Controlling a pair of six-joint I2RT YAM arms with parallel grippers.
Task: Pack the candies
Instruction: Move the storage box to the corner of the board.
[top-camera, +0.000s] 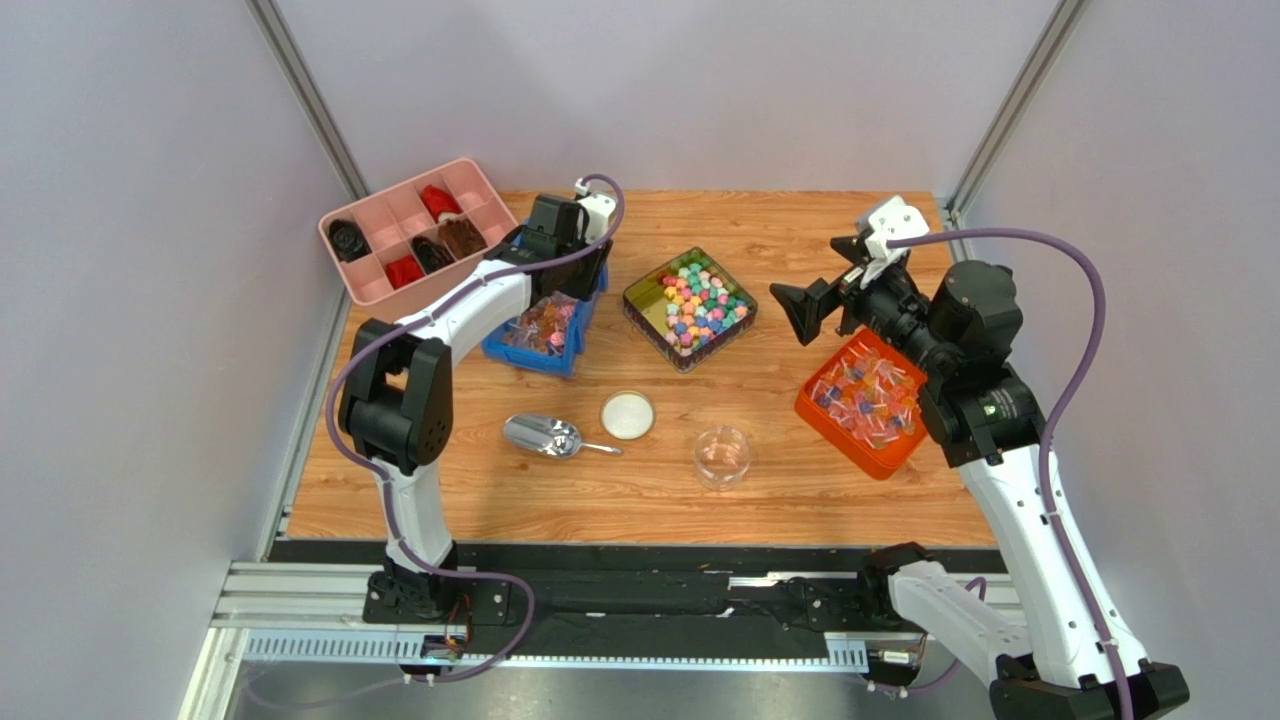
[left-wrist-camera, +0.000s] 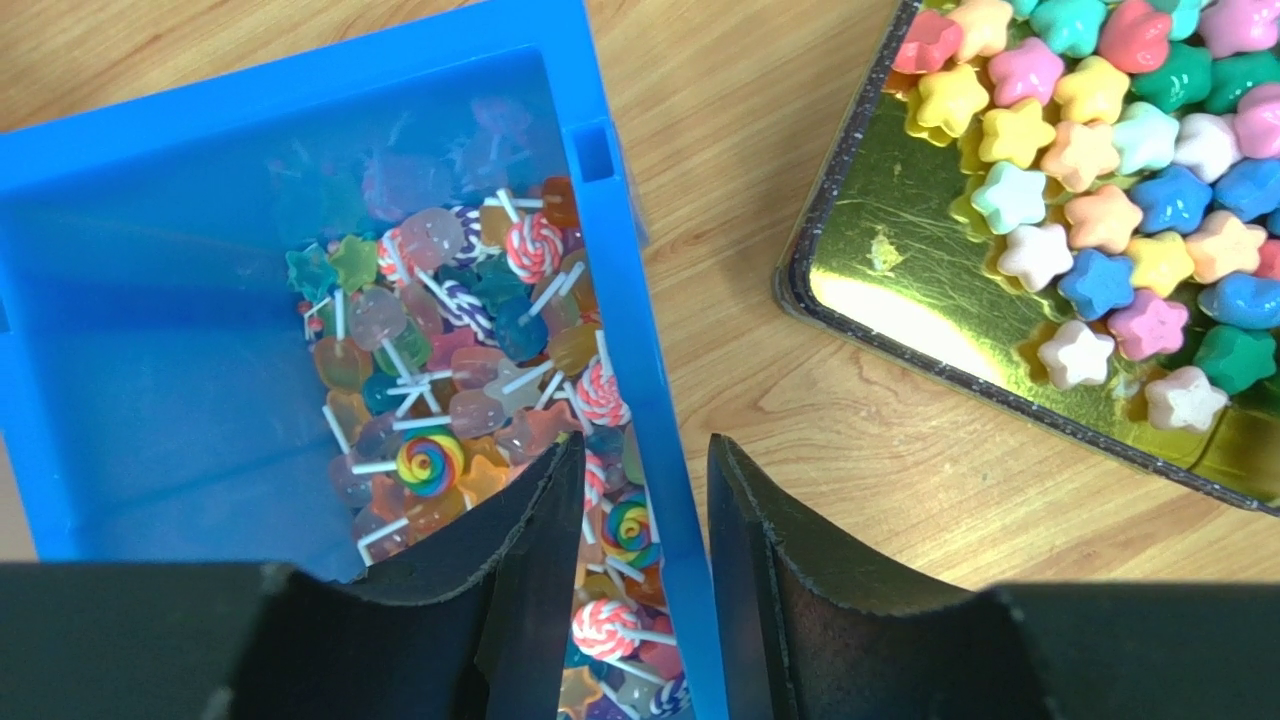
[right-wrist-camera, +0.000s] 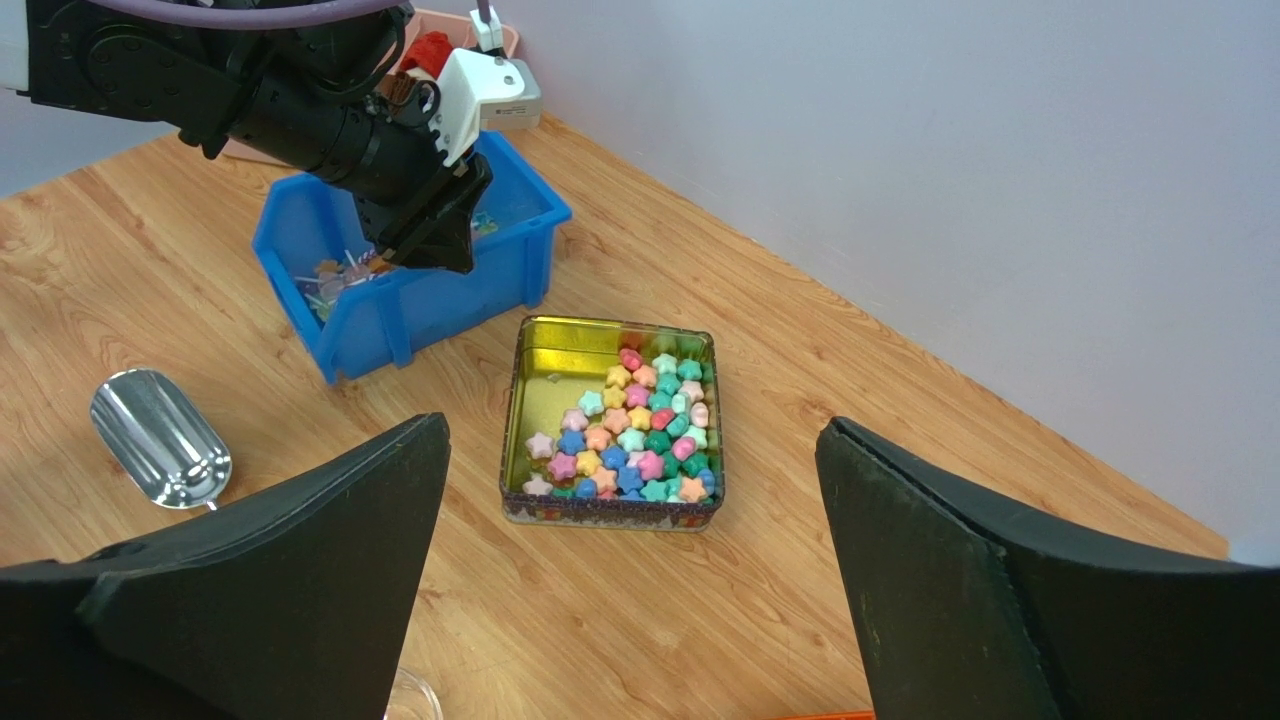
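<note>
The candies (top-camera: 694, 297) are small pastel star-shaped sweets filling part of a square gold tin (top-camera: 646, 293) at the table's middle back. They also show in the left wrist view (left-wrist-camera: 1112, 195) and the right wrist view (right-wrist-camera: 661, 393). My left gripper (top-camera: 568, 282) hangs over the blue bin (top-camera: 529, 354), left of the tin. Its jaws are a little apart and straddle the bin's right wall (left-wrist-camera: 639, 300), with nothing held (left-wrist-camera: 643, 450). My right gripper (top-camera: 793, 308) is wide open and empty, above the table right of the tin (right-wrist-camera: 631, 425).
The blue bin holds lollipops (left-wrist-camera: 436, 390). A metal scoop (top-camera: 544, 437), a white lid (top-camera: 628, 416) and a clear round jar (top-camera: 723, 455) lie near the front. An orange bin of wrapped sweets (top-camera: 869, 402) is at the right. A pink divided tray (top-camera: 421, 228) is at the back left.
</note>
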